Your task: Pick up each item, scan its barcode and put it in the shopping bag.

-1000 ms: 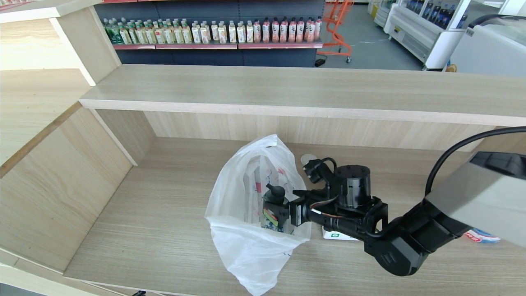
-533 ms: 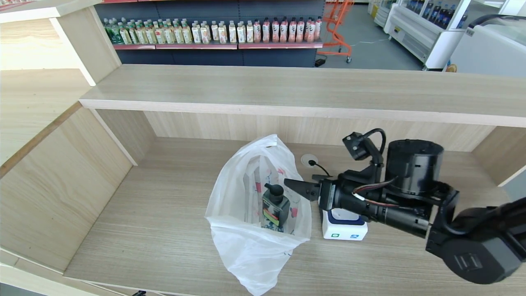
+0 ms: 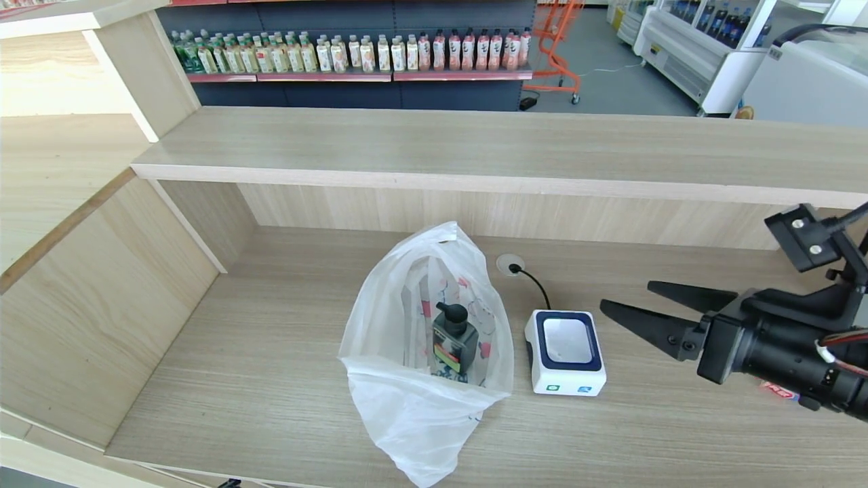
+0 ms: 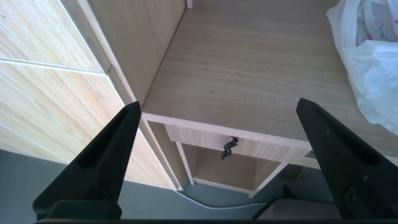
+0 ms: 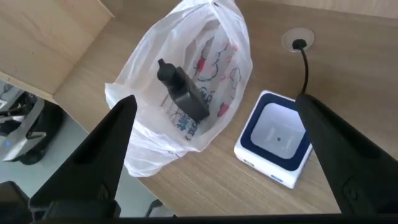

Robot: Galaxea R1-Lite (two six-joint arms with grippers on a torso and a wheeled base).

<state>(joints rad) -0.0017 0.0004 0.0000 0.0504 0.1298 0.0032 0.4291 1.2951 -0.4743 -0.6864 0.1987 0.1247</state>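
Nearest the robot, the left gripper [image 4: 217, 104] hangs off the front edge of the counter [image 3: 271, 379] with its fingers spread wide and nothing between them. It is probably parked there so that it does not block the work. A little further in, the shopping bag [image 3: 424, 379] stands on the counter with its mouth gaping upward, which lets things be dropped in from above without anyone holding it. Inside it a dark pump bottle [image 3: 454, 346] stands upright toward the near side of the bag, so that item looks done with. Just beside the bag, on the robot's right, sits the scanner [image 3: 565, 350] with its window facing up. Being so close to the bag, it keeps the trip from scan to drop short. Right of the scanner and apart from it, the right gripper [image 3: 624, 296] hovers above the counter, its fingers parted and empty and pointing back toward the bag and scanner. Under that arm a red-and-white packet [image 3: 780, 391] peeks out, mostly hidden; it is likely the next thing to fetch. Behind the scanner its cable [image 3: 536, 285] runs to a hole [image 3: 510, 263] in the counter, which keeps the cord off the working area. Further back a raised ledge [image 3: 475, 146] walls off the counter, and beyond it are shop shelves [image 3: 352, 54] lined with drinks.
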